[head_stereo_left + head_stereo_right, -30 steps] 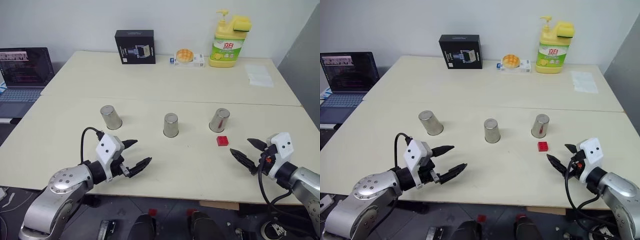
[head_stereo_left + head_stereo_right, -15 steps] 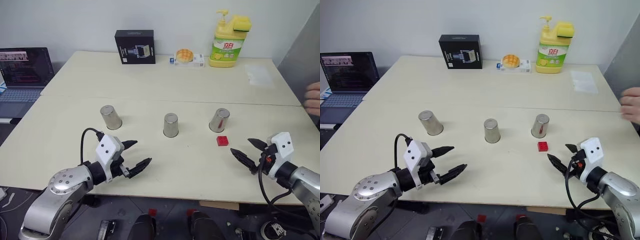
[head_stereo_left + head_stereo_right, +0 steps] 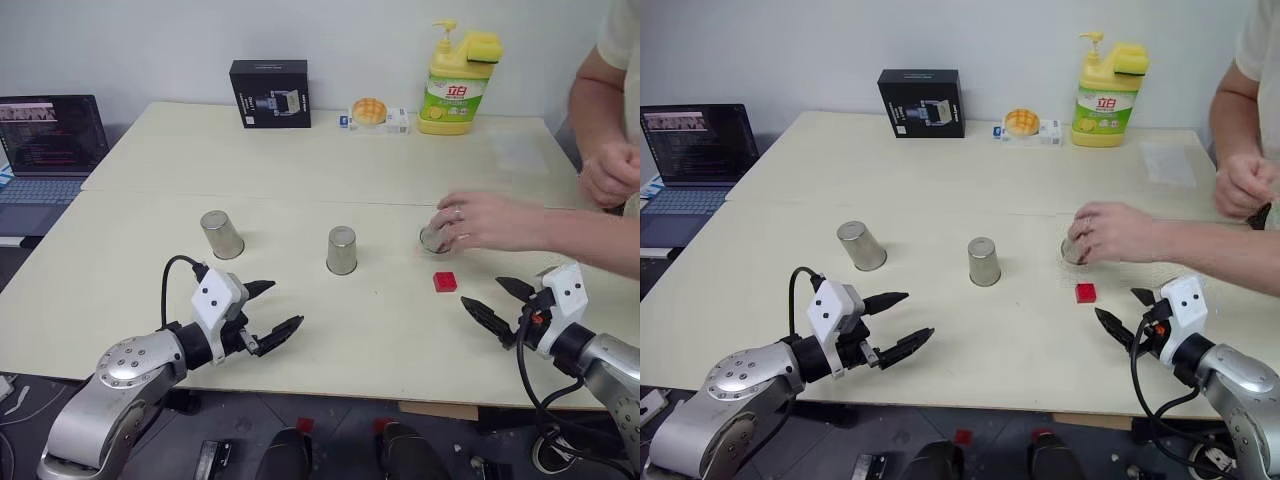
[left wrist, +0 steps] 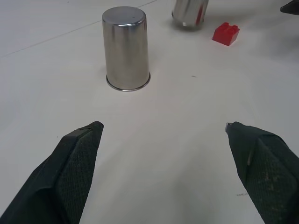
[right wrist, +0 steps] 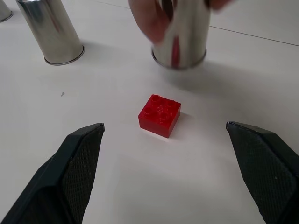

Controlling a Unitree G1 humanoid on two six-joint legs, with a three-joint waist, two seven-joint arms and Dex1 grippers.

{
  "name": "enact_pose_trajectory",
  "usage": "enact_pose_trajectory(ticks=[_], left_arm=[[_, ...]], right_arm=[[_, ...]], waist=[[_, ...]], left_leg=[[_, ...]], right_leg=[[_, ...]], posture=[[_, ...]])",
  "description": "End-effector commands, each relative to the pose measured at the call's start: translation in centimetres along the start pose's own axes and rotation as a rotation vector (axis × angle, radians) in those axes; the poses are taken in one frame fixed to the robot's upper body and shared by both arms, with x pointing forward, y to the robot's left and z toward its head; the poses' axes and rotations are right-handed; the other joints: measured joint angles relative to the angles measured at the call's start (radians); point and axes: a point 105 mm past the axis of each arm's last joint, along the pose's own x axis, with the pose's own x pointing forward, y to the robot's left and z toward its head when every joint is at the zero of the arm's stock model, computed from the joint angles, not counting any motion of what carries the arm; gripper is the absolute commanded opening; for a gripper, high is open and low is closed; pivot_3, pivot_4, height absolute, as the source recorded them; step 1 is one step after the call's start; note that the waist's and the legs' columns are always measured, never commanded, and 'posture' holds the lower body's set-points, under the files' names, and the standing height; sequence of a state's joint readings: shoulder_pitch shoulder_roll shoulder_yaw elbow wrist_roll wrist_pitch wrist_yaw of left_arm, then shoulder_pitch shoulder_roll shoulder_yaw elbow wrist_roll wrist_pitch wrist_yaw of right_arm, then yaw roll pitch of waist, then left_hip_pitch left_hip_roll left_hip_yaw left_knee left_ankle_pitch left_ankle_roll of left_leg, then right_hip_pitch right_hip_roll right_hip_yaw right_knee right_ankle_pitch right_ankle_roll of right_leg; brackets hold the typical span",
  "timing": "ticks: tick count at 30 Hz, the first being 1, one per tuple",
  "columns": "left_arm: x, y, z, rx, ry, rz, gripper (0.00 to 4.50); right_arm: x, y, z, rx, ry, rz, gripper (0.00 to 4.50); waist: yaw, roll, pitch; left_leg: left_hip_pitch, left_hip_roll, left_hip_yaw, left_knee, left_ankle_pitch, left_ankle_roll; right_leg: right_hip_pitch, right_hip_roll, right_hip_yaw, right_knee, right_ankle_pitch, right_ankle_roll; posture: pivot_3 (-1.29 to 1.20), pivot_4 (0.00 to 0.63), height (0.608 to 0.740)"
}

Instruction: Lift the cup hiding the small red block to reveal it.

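Both grippers, L (image 3: 270, 308) & R (image 3: 497, 304), hanging wide open and empty near the table's front edge while a person's hand (image 3: 480, 220) is gripping the R cup (image 3: 434, 238), red block (image 3: 445, 281) sitting uncovered just in front of it, so best holding off til the hand's clear.

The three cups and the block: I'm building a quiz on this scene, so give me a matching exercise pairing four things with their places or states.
Things:
1. right cup
2. small red block
3. middle cup
4. left gripper

Places or states:
A. open, hovering near the table's front edge
B. uncovered on the table
C. under a person's hand
D. upside down, untouched, between two others

Pairs: 1-C, 2-B, 3-D, 4-A
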State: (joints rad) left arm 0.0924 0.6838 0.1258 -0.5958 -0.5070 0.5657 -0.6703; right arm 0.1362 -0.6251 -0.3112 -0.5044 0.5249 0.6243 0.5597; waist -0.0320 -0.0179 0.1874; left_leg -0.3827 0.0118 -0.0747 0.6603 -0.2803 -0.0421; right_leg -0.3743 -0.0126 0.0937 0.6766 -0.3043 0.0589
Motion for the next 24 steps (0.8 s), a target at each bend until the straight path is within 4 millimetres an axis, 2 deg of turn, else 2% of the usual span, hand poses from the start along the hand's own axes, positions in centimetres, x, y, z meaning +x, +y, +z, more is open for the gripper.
enact_pose_trajectory(ticks=[1, 24], left_arm=[[-0.23, 0.15, 1.1, 0.036, -0.028, -0.005, 4.5], [-0.3, 0.07, 1.01, 0.043, -0.026, -0.013, 4.5]], right_arm=[[-0.04, 0.12, 0.92, -0.027, -0.032, -0.002, 4.44], [0.24, 0.17, 1.06, -0.033, -0.037, 0.008, 4.44]], waist=[[0.0, 0.0, 0.0], [0.0, 0.0, 0.0]], left_leg=[[0.0, 0.0, 0.0, 0.0, 0.0, 0.0], [0.0, 0.0, 0.0, 0.0, 0.0, 0.0]], right_leg=[[0.0, 0.0, 0.0, 0.0, 0.0, 0.0], [0.0, 0.0, 0.0, 0.0, 0.0, 0.0]], posture=[[0.0, 0.15, 0.74], [0.0, 0.15, 0.74]])
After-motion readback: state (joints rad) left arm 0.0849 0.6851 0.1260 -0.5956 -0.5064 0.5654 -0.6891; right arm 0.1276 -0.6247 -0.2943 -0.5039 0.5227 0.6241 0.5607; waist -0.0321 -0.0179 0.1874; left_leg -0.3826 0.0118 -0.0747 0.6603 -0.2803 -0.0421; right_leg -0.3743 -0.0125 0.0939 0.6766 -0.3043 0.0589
